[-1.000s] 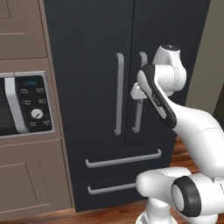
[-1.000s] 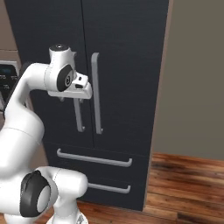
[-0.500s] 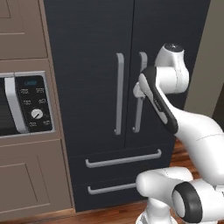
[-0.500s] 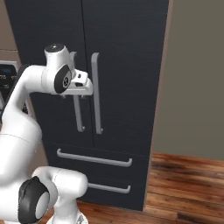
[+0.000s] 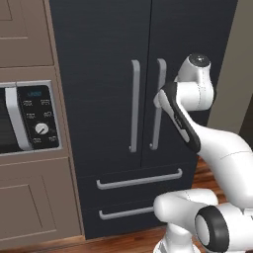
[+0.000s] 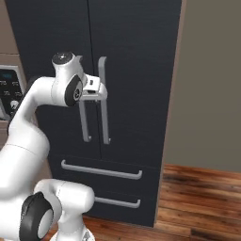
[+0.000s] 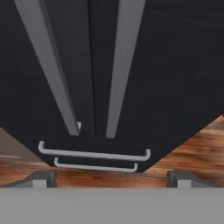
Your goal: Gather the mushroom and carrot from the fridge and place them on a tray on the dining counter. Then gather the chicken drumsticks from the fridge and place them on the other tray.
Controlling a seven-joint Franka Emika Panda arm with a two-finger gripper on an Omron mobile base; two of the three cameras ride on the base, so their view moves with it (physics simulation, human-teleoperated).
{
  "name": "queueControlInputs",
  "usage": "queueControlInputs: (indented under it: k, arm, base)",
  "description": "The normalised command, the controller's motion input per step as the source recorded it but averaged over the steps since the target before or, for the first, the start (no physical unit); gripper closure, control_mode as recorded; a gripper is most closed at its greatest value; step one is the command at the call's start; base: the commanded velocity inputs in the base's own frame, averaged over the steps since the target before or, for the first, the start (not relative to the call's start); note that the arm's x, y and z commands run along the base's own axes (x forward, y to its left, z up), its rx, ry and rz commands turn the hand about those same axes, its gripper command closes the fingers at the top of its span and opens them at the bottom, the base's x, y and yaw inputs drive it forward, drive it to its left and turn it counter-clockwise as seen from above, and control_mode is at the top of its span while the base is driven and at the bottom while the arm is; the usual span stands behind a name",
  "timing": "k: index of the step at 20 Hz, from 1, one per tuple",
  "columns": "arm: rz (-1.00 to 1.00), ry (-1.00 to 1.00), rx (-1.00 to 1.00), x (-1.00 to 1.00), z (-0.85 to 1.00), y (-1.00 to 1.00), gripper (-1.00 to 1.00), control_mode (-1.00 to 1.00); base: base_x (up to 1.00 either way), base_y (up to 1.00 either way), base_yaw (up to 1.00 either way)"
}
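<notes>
Nearest to us, our white arm rises past the base and bends forward at about mid-height of the fridge (image 5: 113, 74), which stands shut right ahead. The gripper (image 6: 96, 88) sits close against the two long grey vertical handles, at their upper part; we cannot tell from the base views whether it touches them. In the hand view our fingertips (image 7: 43, 178) stand far apart at the bottom corners, so the jaws are wide and hold nothing, and between them we look down along the right door handle (image 7: 124, 65) and the left door handle (image 7: 49, 70) with the dark seam of the doors running between the two.

Below the doors, the upper drawer handle (image 5: 140, 180) and the lower drawer handle (image 5: 127, 213) lie as grey bars across the two shut drawers.

To the left of the fridge stands a brown cabinet (image 5: 34, 207) carrying a black oven panel (image 5: 39, 118) with a dial and buttons. To the right, a plain taupe wall (image 6: 209, 84) meets the wooden floor (image 6: 202, 197).
</notes>
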Motion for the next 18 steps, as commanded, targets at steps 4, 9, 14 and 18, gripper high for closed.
queueControlInputs:
  k: [4,9,14,18]
  arm:
    - [-0.03,0.0,0.04,0.52,0.1,-0.01,-1.0,-1.0]
    - [0.0,-0.02,0.04,0.52,0.0,0.0,-1.0,-1.0]
    - [-0.02,-0.03,0.0,0.46,0.0,0.0,-1.0,-1.0]
    - [-0.03,-0.04,0.0,0.42,0.0,-0.03,-1.0,-1.0]
  base:
    - [0.0,0.0,0.0]
    - [0.0,0.0,0.0]
    - [0.0,0.0,0.0]
    - [0.0,0.0,0.0]
